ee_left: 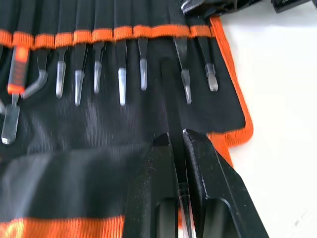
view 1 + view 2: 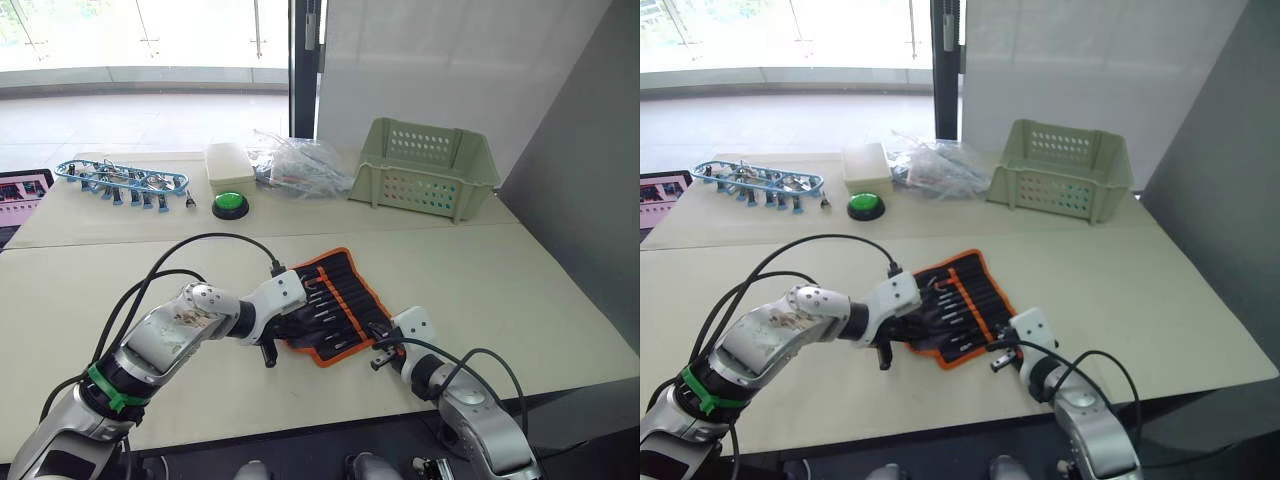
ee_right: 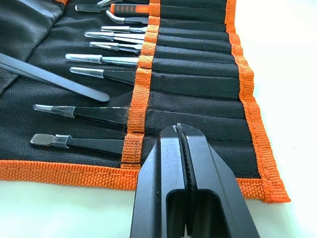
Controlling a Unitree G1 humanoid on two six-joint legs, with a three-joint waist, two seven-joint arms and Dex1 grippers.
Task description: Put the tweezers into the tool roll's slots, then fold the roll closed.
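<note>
The left gripper [image 1: 177, 144] is pinching one of the tweezers [image 1: 170, 106] between its fingers, holding it over the open roll [image 1: 99, 124]; the tool's back end is pointing ahead of the gripper toward the orange slot band, between two tweezers already sitting in slots. More capped tips are lying in a row just ahead of this gripper, each one tucked under the band, along with an orange-handled tool at the far end of the row. The roll is lying unfolded on the surface [image 2: 520, 290], directly under and in front of the left gripper [image 2: 300, 322], with its orange edging showing all round.

The right gripper [image 3: 182, 130] is closed with nothing between its fingers, and its tip is resting on or just above the roll's pocket side, near the orange edge closest to it. From this gripper, the seated tweezers are lying ahead and to one side, and the held one is crossing above them.

Well beyond both grippers, at the far side of the surface, a green basket [image 2: 425, 168], a green button [image 2: 230, 205], a clear bag [image 2: 300, 165] and a blue rack [image 2: 120, 180] are sitting.
</note>
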